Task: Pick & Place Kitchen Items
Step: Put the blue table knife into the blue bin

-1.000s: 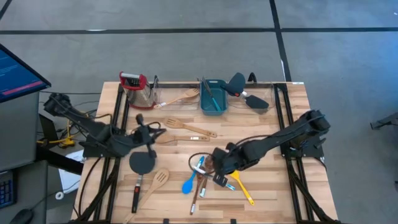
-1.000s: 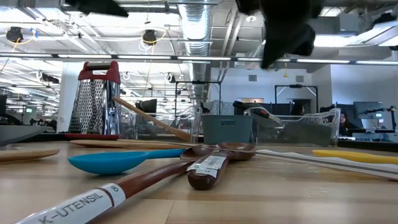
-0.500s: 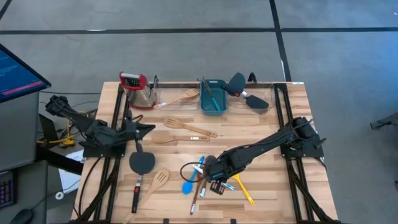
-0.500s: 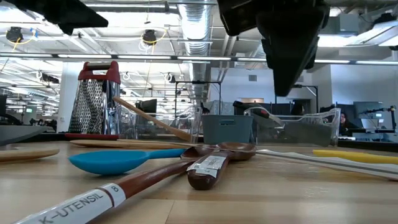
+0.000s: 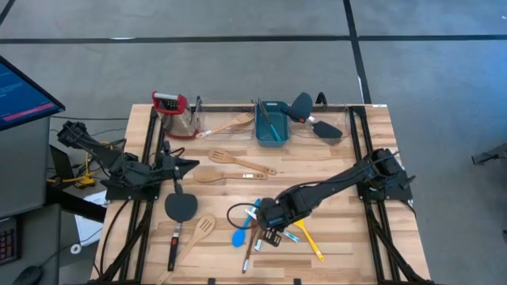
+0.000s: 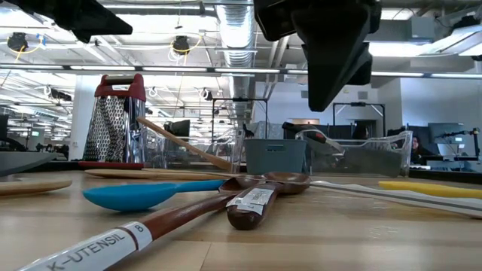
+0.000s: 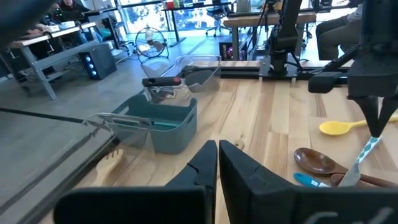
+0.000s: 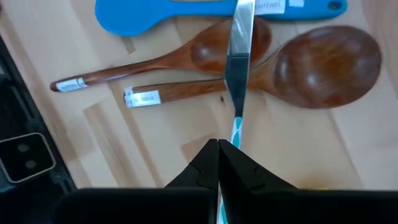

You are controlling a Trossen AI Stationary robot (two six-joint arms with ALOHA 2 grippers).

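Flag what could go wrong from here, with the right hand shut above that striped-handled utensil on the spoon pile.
1. The right hand pinches the striped-handled utensil only at its handle end, so it may swing or slip out during the carry.
2. The utensil's metal end lies over the brown wooden spoons and the blue spoon; a low sideways move could knock them about.
The left hand waits shut at the table's left.

I see a blue spoon (image 8: 205, 14) and two brown wooden spoons (image 8: 323, 59) flat on the table, a striped-handled utensil (image 8: 239, 56) crossing them.
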